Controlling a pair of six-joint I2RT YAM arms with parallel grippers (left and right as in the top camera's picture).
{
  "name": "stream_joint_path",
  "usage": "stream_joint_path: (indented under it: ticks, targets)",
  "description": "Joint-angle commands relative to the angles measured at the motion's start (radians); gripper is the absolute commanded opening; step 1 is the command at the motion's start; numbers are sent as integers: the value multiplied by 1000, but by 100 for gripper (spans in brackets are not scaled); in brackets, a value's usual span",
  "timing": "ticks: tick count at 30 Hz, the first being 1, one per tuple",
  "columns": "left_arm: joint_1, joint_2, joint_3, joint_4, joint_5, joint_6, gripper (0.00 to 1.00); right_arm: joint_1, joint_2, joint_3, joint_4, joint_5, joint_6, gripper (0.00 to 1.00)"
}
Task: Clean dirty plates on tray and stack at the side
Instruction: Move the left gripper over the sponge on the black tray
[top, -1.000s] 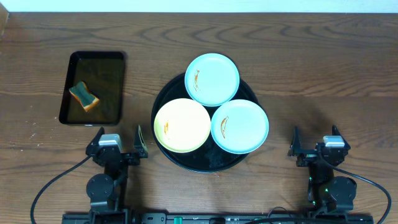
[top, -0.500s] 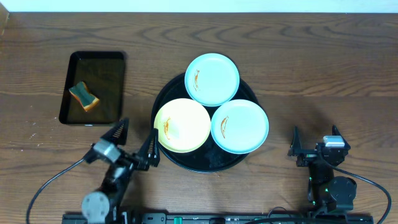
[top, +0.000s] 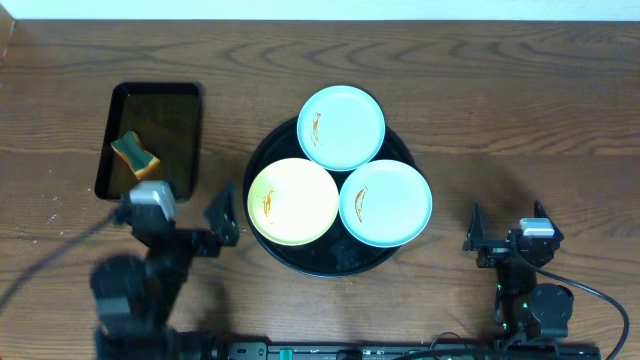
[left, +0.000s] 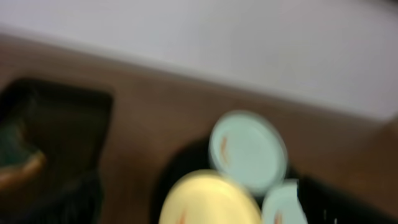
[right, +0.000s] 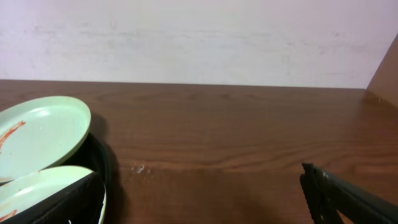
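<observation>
Three small round plates (top: 292, 202), unwiped, on big round black tray (top: 335, 262). Left gripper (top: 180, 222), right gripper (top: 507, 235): wide open, empty. Next: fetch green-orange sponge (top: 135, 154), far left.

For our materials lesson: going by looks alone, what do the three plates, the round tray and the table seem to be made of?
The plates: likely plastic or melamine, possibly glazed ceramic. They have smooth pastel surfaces with a soft sheen.
The round tray: probably plastic or coated metal. It is uniform black with a low rim.
The table: wood or wood-look laminate, with brown grain lines and a fairly matte finish.
</observation>
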Motion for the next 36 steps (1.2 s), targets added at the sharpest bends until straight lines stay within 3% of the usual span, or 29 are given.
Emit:
stream_joint_path:
  ticks: [1,4,7,13,19,28,33,36]
  targets:
    - [-2,307,284,-265,-122,129,99,-9,-5,-2,-4,6,-7,99]
    - [-2,542,504,-487,-158,131,100,-9,-5,-2,-4,6,-7,99]
    - [-2,720,681,-616,-138,128,99,-9,-5,-2,-4,6,-7,99]
    - [16,898,846,-646,-166,71,99,-9,-5,-2,-4,6,-8,99]
    - [170,1108,1097,-816,-176,13,99,-9,-5,-2,-4,6,-8,99]
    - [314,1306,1133,-708,-177,-30,99,-9,-5,-2,-4,6,-7,99]
    - [358,1437,1133,-643,-177,-186,99,-9,-5,-2,-4,6,-7,99]
    - [371,1514,1133,-620,-178,-211,99,-9,-5,-2,-4,6,-8,99]
